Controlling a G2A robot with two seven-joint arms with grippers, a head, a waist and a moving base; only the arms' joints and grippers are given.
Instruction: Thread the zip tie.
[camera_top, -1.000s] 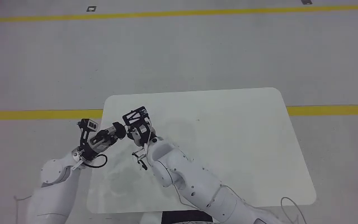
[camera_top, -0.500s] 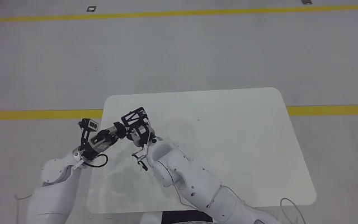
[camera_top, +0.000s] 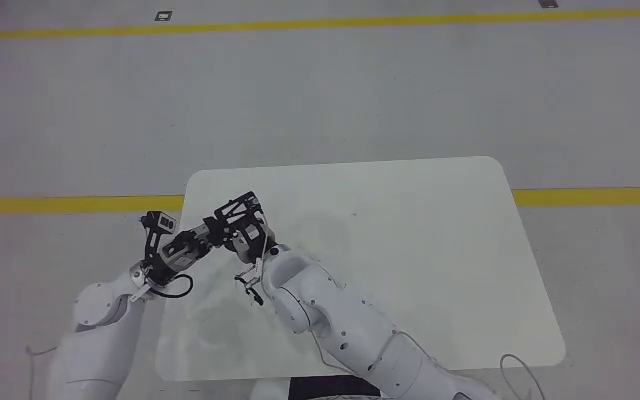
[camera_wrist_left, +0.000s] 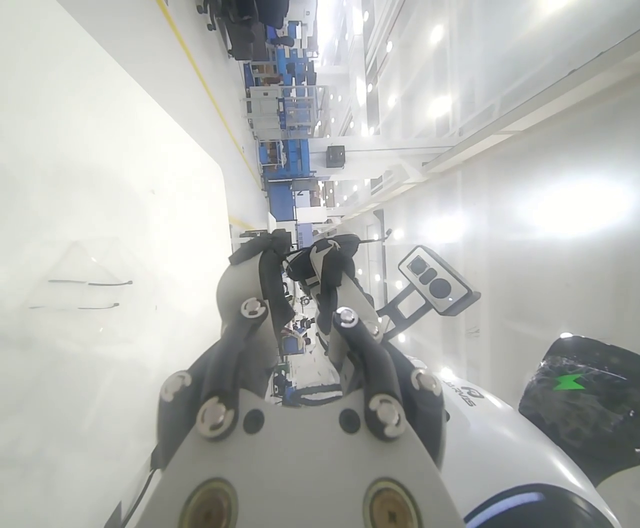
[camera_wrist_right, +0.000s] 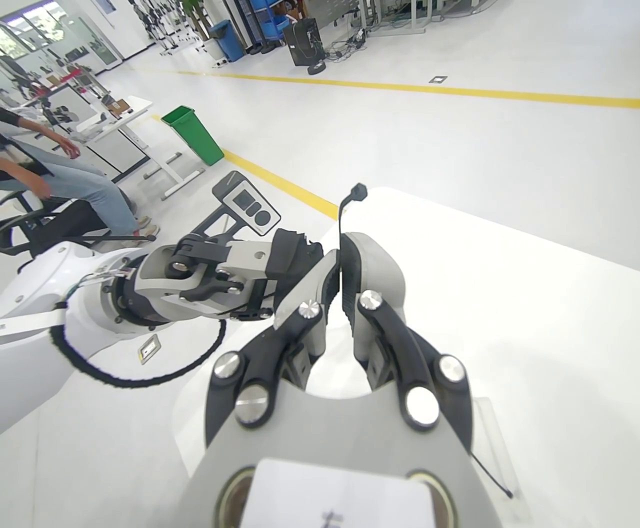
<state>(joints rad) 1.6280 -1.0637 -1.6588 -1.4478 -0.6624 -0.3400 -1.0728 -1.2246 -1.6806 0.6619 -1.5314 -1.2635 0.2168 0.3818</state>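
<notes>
Two claws close together — right claw (camera_wrist_right: 341, 265) clamps the zip tie (camera_wrist_right: 357, 192), left claw (camera_wrist_right: 295, 252) is slightly open — any misalignment could bend the thin strip aside.

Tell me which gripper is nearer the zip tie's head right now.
Right. The right gripper is shut on the zip tie, whose head sticks out just beyond its fingertips. The left gripper sits alongside the right one, farther from the head.
</notes>
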